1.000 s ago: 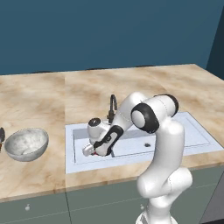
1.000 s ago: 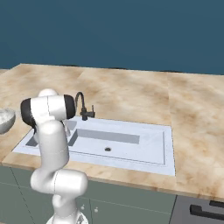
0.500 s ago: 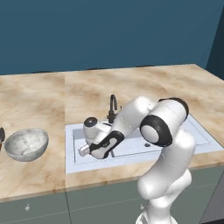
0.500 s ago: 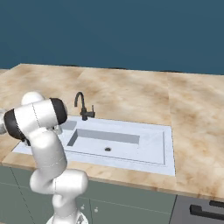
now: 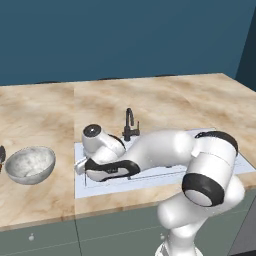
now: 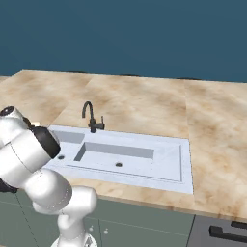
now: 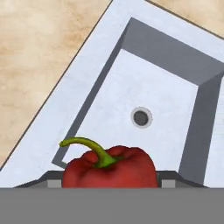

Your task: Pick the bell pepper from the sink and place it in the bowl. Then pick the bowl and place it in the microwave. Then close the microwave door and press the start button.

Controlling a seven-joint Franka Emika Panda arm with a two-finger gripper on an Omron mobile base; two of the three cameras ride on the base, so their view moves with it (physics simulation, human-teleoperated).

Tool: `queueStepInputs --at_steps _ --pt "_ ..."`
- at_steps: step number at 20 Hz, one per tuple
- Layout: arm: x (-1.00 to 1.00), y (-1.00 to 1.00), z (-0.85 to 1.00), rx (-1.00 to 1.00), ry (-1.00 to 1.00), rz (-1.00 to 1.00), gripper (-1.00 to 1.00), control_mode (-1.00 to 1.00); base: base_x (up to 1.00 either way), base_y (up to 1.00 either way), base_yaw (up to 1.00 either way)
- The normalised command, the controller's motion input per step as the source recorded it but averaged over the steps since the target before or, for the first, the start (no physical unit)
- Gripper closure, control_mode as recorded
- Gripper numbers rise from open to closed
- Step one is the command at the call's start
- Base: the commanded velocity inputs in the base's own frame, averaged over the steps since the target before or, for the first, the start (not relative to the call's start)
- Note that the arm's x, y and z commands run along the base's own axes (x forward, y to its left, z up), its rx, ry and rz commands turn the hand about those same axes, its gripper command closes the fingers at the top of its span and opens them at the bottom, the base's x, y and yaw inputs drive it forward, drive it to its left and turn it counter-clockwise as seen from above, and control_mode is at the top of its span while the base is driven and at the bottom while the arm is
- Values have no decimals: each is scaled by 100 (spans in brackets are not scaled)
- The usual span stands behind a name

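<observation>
Marbled grey-white round bowl (image 5: 30, 164) is waiting on the beige stone desk (image 5: 45, 112), left of the pale double-basin sink (image 5: 81, 150). The hand (image 5: 80, 165), risen since a moment ago, is pinching the glossy red bell pepper (image 7: 109, 167) above a basin, so carrying comes next.

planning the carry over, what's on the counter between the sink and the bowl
In the left base view, the stretch of counter between the sink and the bowl is bare marble; nothing lies there.
</observation>
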Motion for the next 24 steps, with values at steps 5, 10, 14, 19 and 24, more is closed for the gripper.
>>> queueStepInputs --at_steps 5,10,14,19,24 --pt "-4 52 100 0 1 0 100 -100 0 0 0" --pt "0 62 84 2 6 0 100 -100 0 0 0" --pt "0 64 14 3 3 3 100 -100 0 0 0" --pt "4 59 0 1 0 9 100 -100 0 0 0" --pt "28 48 0 0 0 6 100 -100 0 0 0"
